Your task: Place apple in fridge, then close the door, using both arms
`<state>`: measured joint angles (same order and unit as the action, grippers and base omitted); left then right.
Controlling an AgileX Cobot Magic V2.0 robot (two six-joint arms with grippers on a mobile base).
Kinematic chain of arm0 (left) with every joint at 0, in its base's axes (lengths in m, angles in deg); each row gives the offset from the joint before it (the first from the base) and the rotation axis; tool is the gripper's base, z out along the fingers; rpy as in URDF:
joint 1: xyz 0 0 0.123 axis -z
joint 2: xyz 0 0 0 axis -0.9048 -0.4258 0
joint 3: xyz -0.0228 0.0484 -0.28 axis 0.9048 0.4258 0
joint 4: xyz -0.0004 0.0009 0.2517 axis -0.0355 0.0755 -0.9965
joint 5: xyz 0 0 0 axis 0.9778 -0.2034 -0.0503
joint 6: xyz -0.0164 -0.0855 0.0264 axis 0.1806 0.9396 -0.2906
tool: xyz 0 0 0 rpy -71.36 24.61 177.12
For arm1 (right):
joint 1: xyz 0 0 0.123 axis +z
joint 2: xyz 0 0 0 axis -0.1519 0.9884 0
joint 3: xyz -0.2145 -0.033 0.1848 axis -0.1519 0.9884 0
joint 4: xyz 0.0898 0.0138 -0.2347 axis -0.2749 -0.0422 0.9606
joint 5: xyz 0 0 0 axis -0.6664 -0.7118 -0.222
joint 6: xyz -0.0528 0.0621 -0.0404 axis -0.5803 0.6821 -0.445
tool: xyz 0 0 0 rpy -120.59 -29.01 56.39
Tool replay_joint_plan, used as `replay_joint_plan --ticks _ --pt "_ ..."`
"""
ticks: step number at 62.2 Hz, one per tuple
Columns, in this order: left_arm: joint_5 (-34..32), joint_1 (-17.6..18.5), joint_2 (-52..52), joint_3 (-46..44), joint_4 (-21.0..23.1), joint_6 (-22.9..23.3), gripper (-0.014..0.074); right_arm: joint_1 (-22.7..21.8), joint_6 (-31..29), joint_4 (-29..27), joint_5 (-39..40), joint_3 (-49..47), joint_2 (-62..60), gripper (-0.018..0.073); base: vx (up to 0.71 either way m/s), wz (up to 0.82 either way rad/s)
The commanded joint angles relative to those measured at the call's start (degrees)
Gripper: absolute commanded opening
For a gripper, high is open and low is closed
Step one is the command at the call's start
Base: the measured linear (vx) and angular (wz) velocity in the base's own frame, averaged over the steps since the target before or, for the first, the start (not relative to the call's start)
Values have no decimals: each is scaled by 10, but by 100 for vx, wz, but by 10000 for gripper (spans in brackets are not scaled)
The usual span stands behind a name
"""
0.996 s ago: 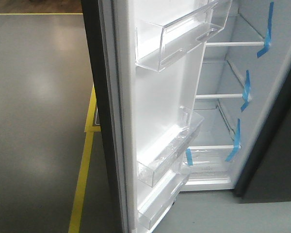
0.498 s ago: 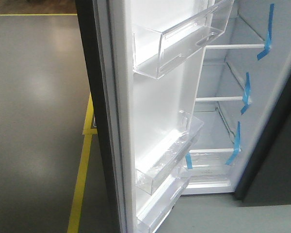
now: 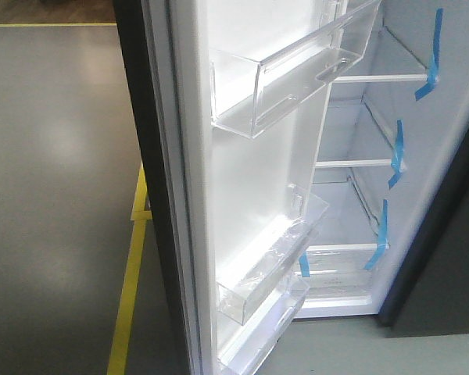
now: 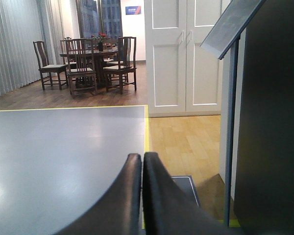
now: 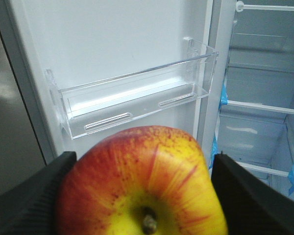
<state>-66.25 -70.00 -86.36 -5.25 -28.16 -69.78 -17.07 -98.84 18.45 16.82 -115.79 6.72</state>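
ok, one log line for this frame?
right hand: shut on apple | left hand: shut, empty | door: open | apple: not yet in fridge

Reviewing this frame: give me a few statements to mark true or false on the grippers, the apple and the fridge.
1. The right gripper holds the apple. True.
2. The fridge door is shut. False: it stands open, with its white inner side and clear bins in view.
3. The left gripper is wide open. False: its fingers are pressed together with nothing between them.
4. The door bin beyond the apple has nothing in it. True.
5. Blue tape is stuck to the shelves. True.
6. The apple lies on a shelf. False: it is in the gripper, outside the fridge.
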Motion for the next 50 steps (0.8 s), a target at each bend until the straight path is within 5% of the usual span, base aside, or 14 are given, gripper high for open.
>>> replay_joint_plan --ticks 1,50 --pt "-39 1 9 12 3 5 -6 -2 -5 -20 42 -14 6 -6 4 -1" --pt "-39 1 9 12 3 5 -6 -2 -5 -20 42 -14 6 -6 3 0"
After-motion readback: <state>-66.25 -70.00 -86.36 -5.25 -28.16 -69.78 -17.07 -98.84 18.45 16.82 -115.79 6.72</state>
